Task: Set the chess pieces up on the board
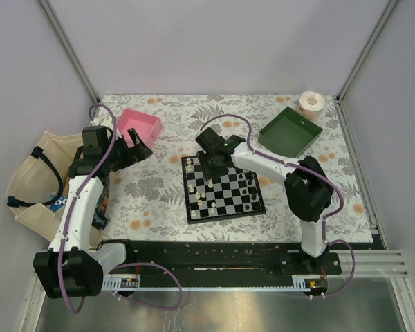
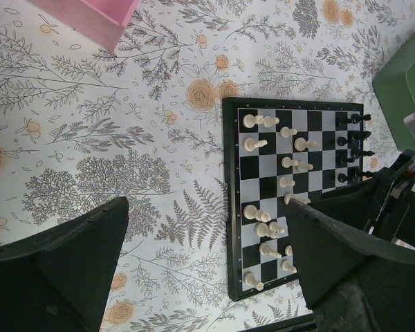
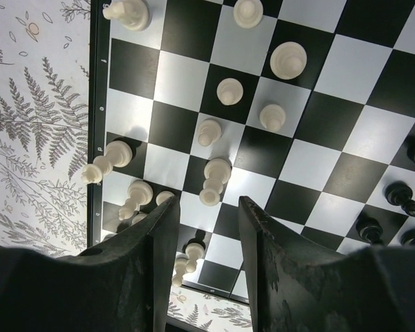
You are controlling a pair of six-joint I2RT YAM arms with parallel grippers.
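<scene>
The board lies in the middle of the flowered table. Cream chess pieces stand on its left half and black ones along its right edge. My right gripper hangs over the board's far left corner. In the right wrist view it is open, its jaws a finger's width apart and holding nothing. A cream piece stands just past the tips, and another shows on the board below the gap. My left gripper is wide open over bare table left of the board.
A pink tray stands at the back left beside my left gripper. A green tray and a roll of paper are at the back right. A cloth bag lies off the table's left edge.
</scene>
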